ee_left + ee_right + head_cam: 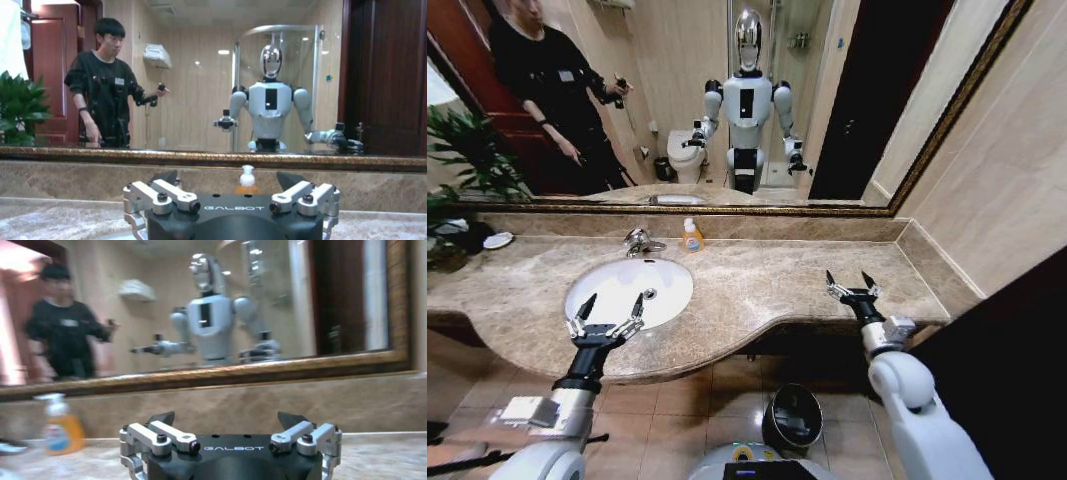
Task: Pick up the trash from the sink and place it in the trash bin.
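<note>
Counter [757, 290]: polished beige-brown marble, veined, glossy. Sink [617, 285]: smooth white glazed basin, ceramic by the look; tap [639, 241] bright chrome. Soap bottle [691, 237]: translucent orange plastic, white plastic pump. Left gripper [612, 309] and right gripper [852, 284]: matt black body, brushed silvery metal links. Trash bin [792, 418]: black, glossy dark liner. Mirror frame [727, 207]: dull gilt, ridged. Floor [677, 410]: brownish tiles, slight sheen.

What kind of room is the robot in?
A bathroom, most likely in a hotel or similar. There is a white sink with a tap in a marble counter, a big mirror behind it, and a toilet reflected in the mirror.
</note>
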{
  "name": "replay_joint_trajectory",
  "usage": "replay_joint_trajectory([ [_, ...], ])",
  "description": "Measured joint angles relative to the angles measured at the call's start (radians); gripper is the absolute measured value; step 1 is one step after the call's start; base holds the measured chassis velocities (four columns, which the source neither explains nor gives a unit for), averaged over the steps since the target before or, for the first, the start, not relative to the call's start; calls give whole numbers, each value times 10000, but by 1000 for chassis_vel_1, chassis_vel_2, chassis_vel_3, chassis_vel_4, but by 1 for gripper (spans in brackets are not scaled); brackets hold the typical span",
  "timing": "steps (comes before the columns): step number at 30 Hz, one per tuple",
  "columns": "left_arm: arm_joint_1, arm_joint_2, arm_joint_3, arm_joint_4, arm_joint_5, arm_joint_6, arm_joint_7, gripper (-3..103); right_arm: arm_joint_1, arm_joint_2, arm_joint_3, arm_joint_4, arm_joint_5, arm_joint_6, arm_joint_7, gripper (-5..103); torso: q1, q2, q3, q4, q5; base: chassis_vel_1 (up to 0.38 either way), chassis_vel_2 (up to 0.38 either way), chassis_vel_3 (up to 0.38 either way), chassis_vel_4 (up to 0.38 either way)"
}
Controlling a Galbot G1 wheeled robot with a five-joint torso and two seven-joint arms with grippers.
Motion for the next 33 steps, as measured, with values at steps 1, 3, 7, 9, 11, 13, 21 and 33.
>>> replay_joint_trajectory([
  [1,0,0,0,0,0,0,0,100,-12,-174,141,0,83,-111,-83,100,0,0,0,-1,-2,0,0,0,0],
  [3,0,0,0,0,0,0,0,100,-83,-275,269,65,73,-202,-111,100,0,0,0,0,-1,0,0,0,0],
  [7,0,0,0,0,0,0,0,100,-665,-251,745,613,-31,-604,-62,100,-1,0,-1,-1,0,0,0,0,0],
  [9,0,0,0,0,0,0,0,100,-807,-196,923,705,-158,-628,-68,100,-1,0,-1,-1,1,0,0,0,0],
  [11,0,0,0,0,0,0,0,100,-1115,-78,1384,911,-461,-633,-92,100,-1,0,-1,-1,0,0,0,0,0],
  [13,0,0,0,0,0,0,0,100,-1278,-31,1586,1022,-533,-603,-105,100,-1,0,-1,-2,-1,0,0,0,0],
  [21,0,0,0,0,0,0,1,100,-2134,425,1583,1166,-232,1287,-790,100,-1,1,-1,-2,2,0,0,0,0],
  [33,0,0,0,0,0,0,0,100,-2469,911,1502,1285,-1144,1393,-498,100,-1,1,-1,-2,-2,0,0,0,0],
])
